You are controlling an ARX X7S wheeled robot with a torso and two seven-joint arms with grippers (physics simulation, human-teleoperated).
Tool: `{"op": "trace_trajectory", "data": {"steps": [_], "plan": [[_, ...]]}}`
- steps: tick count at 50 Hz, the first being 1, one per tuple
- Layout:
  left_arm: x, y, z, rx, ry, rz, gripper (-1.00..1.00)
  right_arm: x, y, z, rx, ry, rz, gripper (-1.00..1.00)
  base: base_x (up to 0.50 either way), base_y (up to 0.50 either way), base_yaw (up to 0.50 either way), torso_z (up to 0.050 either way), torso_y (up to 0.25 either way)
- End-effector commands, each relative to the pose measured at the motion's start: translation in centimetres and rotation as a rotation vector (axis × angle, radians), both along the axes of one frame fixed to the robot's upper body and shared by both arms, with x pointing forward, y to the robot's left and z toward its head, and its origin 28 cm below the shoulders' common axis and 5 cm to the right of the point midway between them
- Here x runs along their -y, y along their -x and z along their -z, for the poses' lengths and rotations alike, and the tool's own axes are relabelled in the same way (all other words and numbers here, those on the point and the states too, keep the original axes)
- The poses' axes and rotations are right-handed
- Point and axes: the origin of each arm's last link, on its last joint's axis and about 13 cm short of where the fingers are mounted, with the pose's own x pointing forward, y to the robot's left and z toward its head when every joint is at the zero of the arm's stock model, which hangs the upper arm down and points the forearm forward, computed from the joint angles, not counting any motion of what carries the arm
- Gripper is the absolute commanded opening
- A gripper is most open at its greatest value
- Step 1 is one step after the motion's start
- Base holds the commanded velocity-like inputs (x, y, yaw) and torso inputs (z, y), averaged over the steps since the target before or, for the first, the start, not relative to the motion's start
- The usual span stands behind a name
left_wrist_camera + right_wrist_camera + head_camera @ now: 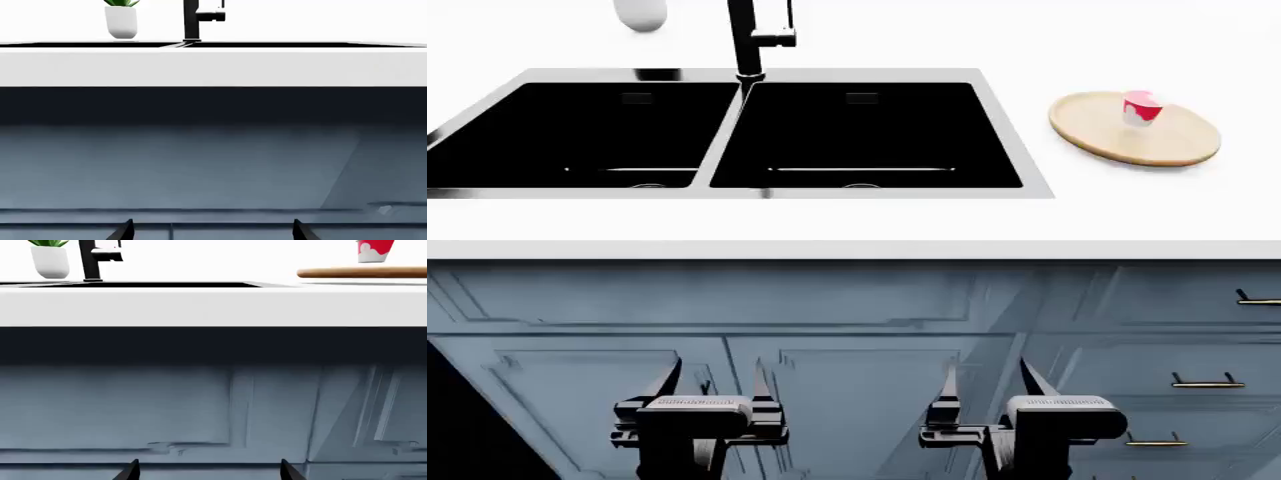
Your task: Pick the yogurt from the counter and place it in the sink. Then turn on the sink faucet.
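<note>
The yogurt (pixel 1141 107), a small pink-red cup with a white bottom, stands on a round wooden board (pixel 1134 130) on the white counter (pixel 854 222), right of the black double-basin sink (pixel 734 135). It also shows in the right wrist view (pixel 375 251). The black sink faucet (pixel 747 38) rises behind the sink's divider, also in the left wrist view (pixel 193 20). My left gripper (pixel 714 385) and right gripper (pixel 988 385) are both open and empty, low in front of the blue-grey cabinets, below the counter edge.
A white pot with a green plant (pixel 121 21) stands behind the sink, left of the faucet. Blue-grey cabinet doors (pixel 827 340) and drawers with metal handles (pixel 1208 381) face the grippers. The counter's front edge (pixel 213 305) overhangs them.
</note>
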Motion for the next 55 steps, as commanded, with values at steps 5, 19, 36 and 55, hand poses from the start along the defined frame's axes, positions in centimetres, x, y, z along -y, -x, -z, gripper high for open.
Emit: {"op": "trace_trajectory", "data": {"steps": [5, 19, 36, 55], "plan": [[-0.2, -0.4, 0.3, -0.014, -0.008, -0.012, 1.00, -0.6, -0.6, 0.6, -0.008, -0.002, -0.003, 1.00, 0.00, 0.00, 0.00, 0.000, 0.000], [-0.8, -0.5, 0.0, -0.030, -0.004, 0.001, 1.00, -1.9, -1.4, -0.5, 0.011, 0.009, -0.025, 1.00, 0.00, 0.00, 0.00, 0.000, 0.000], [-1.2, -2.2, -14.2, 0.025, -0.114, 0.006, 1.00, -1.4, -1.4, -12.9, 0.058, 0.044, -0.064, 1.00, 0.00, 0.00, 0.00, 0.000, 0.000], [-0.8, -1.5, -17.5, 0.034, -0.111, 0.032, 1.00, -1.8, -0.2, -17.6, 0.105, 0.082, -0.084, 1.00, 0.00, 0.00, 0.00, 0.023, 0.000]]}}
